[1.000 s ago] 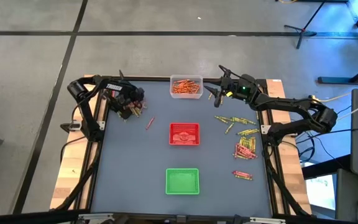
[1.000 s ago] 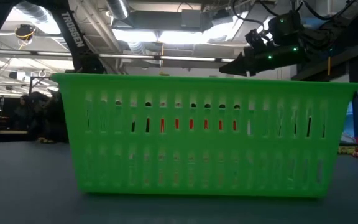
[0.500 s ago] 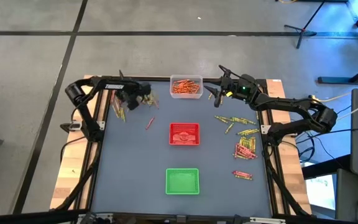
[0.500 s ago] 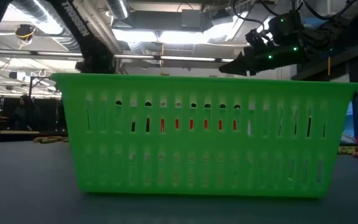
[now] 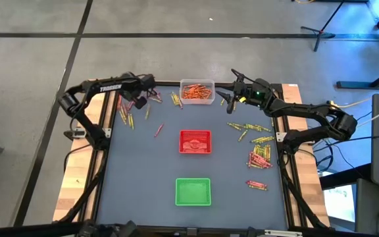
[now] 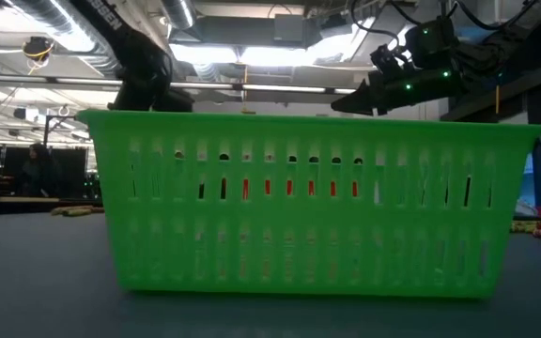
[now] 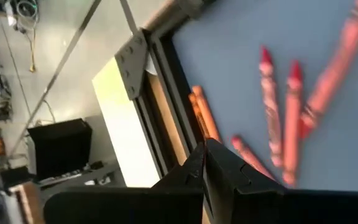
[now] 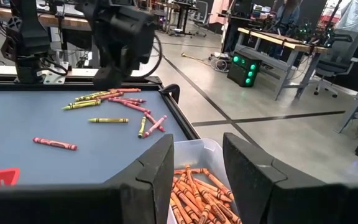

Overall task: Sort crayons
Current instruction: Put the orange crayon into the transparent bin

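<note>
Crayons lie loose on the blue table (image 5: 137, 171): a red, orange and olive scatter (image 5: 129, 113) at the far left, more near the clear tray (image 5: 176, 99), and a group at the right (image 5: 258, 155). My left gripper (image 5: 143, 92) hangs shut above the far-left scatter, with nothing between its fingers (image 7: 204, 163); red crayons (image 7: 270, 112) and an orange one (image 7: 202, 117) lie flat on the table below it. My right gripper (image 8: 196, 167) stands open and empty above the clear tray of orange crayons (image 8: 194, 185), at that tray's right side (image 5: 231, 99).
A red tray (image 5: 195, 141) sits mid-table and a green tray (image 5: 193, 191) nearer the front; the green tray (image 6: 313, 202) fills the low view. The clear tray (image 5: 197, 91) stands at the far edge. The table's metal frame (image 7: 143, 74) runs close to the left gripper.
My left gripper has risen off the far-left crayons and drawn back toward the far edge, tipping less steeply, still shut. The crayons it covered now show, and some lie spread toward the clear tray where none showed before.
</note>
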You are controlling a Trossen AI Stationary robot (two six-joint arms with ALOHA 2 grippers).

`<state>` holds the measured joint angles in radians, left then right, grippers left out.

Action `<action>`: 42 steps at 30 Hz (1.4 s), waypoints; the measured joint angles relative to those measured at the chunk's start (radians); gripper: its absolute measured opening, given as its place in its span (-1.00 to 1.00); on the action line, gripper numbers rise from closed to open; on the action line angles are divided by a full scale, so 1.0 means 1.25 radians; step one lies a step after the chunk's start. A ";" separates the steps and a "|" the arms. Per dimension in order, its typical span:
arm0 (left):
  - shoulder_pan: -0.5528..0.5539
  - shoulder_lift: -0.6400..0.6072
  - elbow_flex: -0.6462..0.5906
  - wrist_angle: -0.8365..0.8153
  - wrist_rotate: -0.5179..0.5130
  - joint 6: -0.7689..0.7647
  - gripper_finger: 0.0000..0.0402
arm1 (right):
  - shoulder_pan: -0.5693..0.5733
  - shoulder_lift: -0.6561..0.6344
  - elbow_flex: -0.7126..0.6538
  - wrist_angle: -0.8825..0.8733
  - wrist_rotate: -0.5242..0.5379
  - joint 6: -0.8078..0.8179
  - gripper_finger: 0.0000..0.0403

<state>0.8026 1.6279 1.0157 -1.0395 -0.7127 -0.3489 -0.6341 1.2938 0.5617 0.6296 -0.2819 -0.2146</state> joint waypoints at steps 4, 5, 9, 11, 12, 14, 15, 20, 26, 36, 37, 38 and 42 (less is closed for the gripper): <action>0.035 0.000 0.000 0.078 0.012 0.052 -1.00 | 0.000 0.000 0.000 0.001 0.000 0.000 -0.32; 0.041 0.000 0.000 0.100 0.014 0.072 -1.00 | 0.000 0.000 0.000 0.002 0.000 0.000 -0.32; 0.057 0.000 0.000 0.198 0.017 0.116 -1.00 | 0.000 0.000 0.000 0.020 0.000 -0.005 -0.32; 0.063 0.000 0.000 0.247 0.018 0.121 -1.00 | 0.000 0.000 0.000 0.022 0.000 -0.020 -0.32; 0.065 0.000 0.000 0.260 0.024 0.142 -1.00 | 0.000 0.000 0.000 0.021 0.000 -0.025 -0.32; 0.077 0.001 0.001 0.272 0.065 0.191 -1.00 | 0.000 0.000 0.000 0.019 0.000 -0.043 -0.32; 0.085 0.005 0.008 0.269 0.081 0.197 -1.00 | 0.000 0.000 0.000 0.019 0.000 -0.053 -0.32; 0.118 0.054 0.104 0.202 0.118 0.204 -0.94 | -0.001 0.000 0.000 0.026 0.000 -0.098 -0.32; 0.148 0.153 0.238 0.033 0.139 0.184 -0.61 | -0.001 0.000 0.000 0.024 0.000 -0.126 -0.32; 0.188 0.239 0.261 -0.057 0.146 0.114 -0.26 | -0.001 0.000 0.000 0.019 0.000 -0.132 -0.32; 0.191 0.248 0.261 -0.056 0.154 0.114 -0.26 | -0.001 0.000 0.000 0.019 0.000 -0.132 -0.32; 0.194 0.260 0.262 -0.056 0.168 0.114 -0.26 | -0.001 0.000 0.000 0.019 0.000 -0.132 -0.32; 0.218 0.301 0.262 -0.064 0.194 0.114 -0.26 | -0.001 0.000 0.000 0.019 0.000 -0.128 -0.32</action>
<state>1.0756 2.0045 1.3430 -1.1191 -0.4702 -0.2070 -0.6350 1.2938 0.5617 0.6529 -0.2817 -0.3752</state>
